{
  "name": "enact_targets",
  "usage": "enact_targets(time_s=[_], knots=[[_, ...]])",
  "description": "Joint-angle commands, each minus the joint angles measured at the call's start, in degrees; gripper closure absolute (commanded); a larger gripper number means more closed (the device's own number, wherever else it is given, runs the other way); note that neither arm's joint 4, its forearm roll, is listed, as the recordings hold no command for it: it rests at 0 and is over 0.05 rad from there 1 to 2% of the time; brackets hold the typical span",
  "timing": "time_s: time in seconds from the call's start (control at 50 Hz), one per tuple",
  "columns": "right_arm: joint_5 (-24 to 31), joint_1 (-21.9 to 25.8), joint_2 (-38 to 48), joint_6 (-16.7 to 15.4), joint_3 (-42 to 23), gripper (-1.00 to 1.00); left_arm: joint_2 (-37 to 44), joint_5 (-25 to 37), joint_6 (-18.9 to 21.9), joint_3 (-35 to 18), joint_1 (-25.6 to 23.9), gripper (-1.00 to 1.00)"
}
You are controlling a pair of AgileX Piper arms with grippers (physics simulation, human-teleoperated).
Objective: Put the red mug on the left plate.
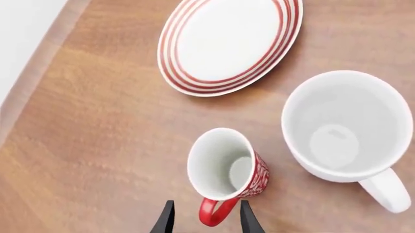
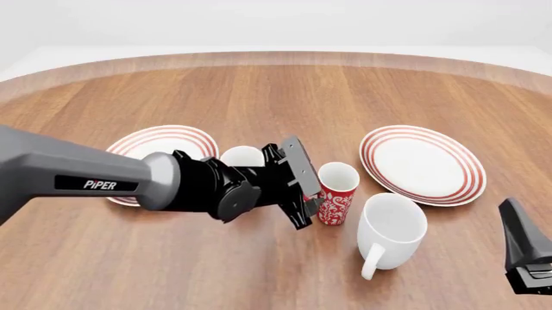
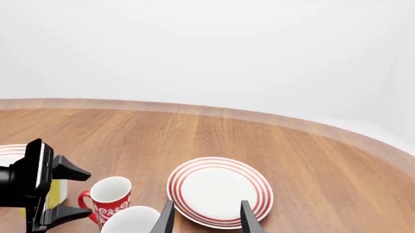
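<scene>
Left arm extends across from the left side, wrist turned sideways. Left end effector (image 1: 206, 219) held low, jaws parted, one finger (image 1: 164, 219) on either side of a loop handle, without contact. Right end effector (image 3: 206, 217) raised, jaws parted, holding nothing.

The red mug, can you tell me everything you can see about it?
The red mug is slim and tapered, red outside with a white swirly pattern, white and empty inside, glossy like glazed pottery. It stands upright on the wooden table, between the two striped plates and just behind the big white mug. Its red loop handle points toward the left gripper, whose open jaws sit on either side of the handle. Whether they touch it cannot be told. It is not on a plate yet.
</scene>
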Motion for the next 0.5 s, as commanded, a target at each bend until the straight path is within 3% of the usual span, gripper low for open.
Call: enact_targets(time_s=[0.02,0.34,0.36,0.5], knots=[[0.0,-0.1,0.0,0.1,0.0,-1.0,0.8,1.3,-1.1,-1.2,0.5,-1.0],[-0.1,-0.1,0.0,0.1,0.0,-1.0,1.6,2.3,-2.3,-2.3,0.1,-1.0],[-0.1,-0.1,0.0,0.1,0.0,-1.0,1.5,2.2,-2.3,-2.2,0.0,1.0],[-0.1,0.0,0.0,0.1,0.0,-1.0,1.3,1.9,-1.9,-2.0,0.2,1.0]])
